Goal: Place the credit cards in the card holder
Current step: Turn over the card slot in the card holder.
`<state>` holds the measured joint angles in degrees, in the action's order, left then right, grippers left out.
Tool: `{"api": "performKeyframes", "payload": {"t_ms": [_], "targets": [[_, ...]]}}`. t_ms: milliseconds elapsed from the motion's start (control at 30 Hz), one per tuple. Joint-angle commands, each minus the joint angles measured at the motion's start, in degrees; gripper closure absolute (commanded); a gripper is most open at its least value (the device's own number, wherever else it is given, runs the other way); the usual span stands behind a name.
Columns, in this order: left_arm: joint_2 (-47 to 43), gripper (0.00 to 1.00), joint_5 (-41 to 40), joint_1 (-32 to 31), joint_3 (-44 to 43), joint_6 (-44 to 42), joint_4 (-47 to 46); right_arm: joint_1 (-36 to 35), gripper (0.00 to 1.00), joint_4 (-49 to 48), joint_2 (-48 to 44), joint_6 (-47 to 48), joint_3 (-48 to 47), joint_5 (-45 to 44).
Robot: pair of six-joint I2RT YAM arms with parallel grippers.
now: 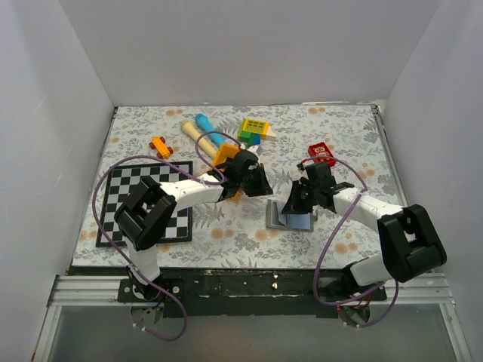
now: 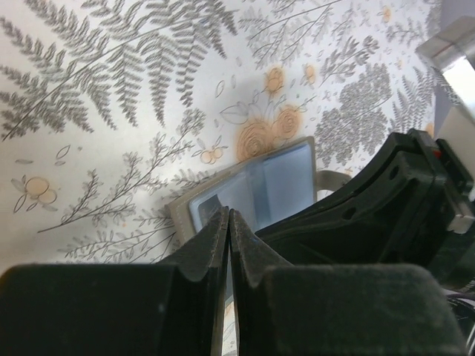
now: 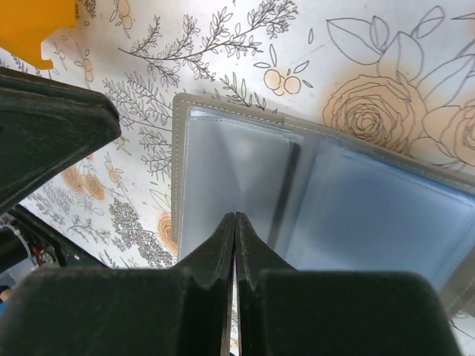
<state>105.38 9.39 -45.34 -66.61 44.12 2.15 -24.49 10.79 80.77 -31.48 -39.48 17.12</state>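
my left gripper is pinched shut, fingertips pressed together, and i can see nothing clamped between them. my right gripper is closed just as tightly, its tips meeting in a thin line with nothing visible in the pinch.

the card holder lies open and flat on the floral table, near the near edge and a little right of its middle, pale bluish pockets facing up and the grey cover showing as a rim around them. my right gripper hangs right over it, tips above the pocket beside the centre fold; i cannot tell whether they touch the plastic. my left gripper comes in from the other side, just beside the holder's edge, and the two grippers sit close together over it without touching.

i cannot pick out the credit cards in any view.

behind my left gripper, toward the middle of the table, sits the orange tray. the red block lies behind my right gripper, nearer the right edge. along the far edge are a yellow and green block, a wooden roller with a blue one beside it and a small orange toy. a chessboard lies flat at the near left corner, partly under my left arm.
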Motion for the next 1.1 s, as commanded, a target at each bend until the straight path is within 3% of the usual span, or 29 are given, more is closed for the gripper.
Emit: {"api": "performKeyframes", "payload": {"t_ms": [0,433,1067], "targets": [[-3.96,0.96,-1.48,1.22,2.36,-0.35,0.75,-0.56,0.95,-2.79,1.84,0.90,-0.50,3.88],[-4.75,0.97,-0.95,1.66,4.38,-0.26,0.05,-1.61,0.96,-3.84,7.12,0.20,-0.86,4.23],[-6.24,0.97,-1.57,1.75,4.65,-1.05,0.48,-1.70,0.94,1.95,-1.93,-0.24,-1.82,-6.40]]}}
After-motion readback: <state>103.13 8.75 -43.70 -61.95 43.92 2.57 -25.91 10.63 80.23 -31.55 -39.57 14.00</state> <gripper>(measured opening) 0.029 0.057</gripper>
